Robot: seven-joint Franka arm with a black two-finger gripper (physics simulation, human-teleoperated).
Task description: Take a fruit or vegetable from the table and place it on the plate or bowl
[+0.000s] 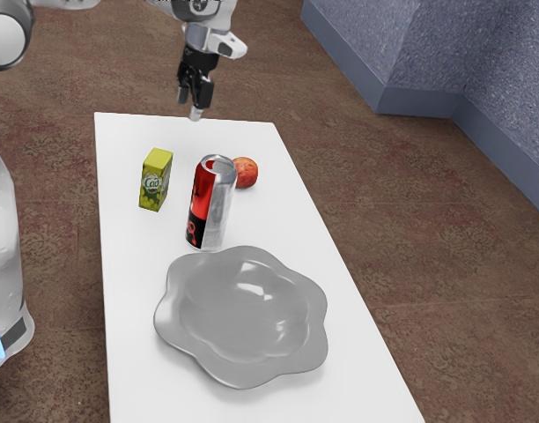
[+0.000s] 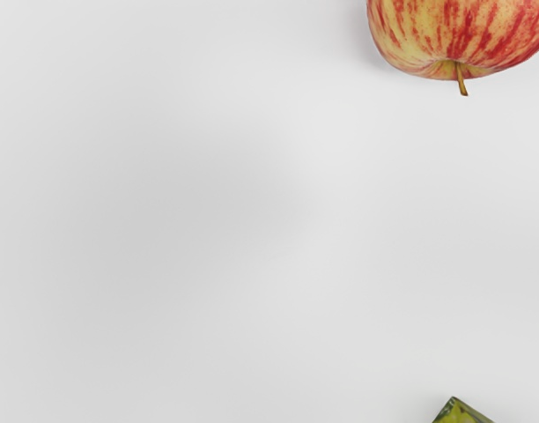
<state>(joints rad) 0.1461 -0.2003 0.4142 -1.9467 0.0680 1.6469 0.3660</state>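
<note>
A red-and-yellow streaked apple (image 1: 245, 172) lies on the white table (image 1: 296, 229), just behind a red soda can (image 1: 208, 203). In the wrist view the apple (image 2: 459, 35) lies off to one side of my hand, stem pointing toward the bottom of the picture. A grey, wavy-rimmed plate (image 1: 241, 315) sits on the near part of the table. My gripper (image 1: 196, 113) hangs above the table's far edge, behind the can and the apple and apart from both. Its fingers are open, with nothing between them.
A green-yellow juice carton (image 1: 156, 179) stands to the can's left in the exterior view; one corner of the carton (image 2: 461, 412) peeks into the wrist view. The upright can stands between the apple and the plate. Brown carpet surrounds the table.
</note>
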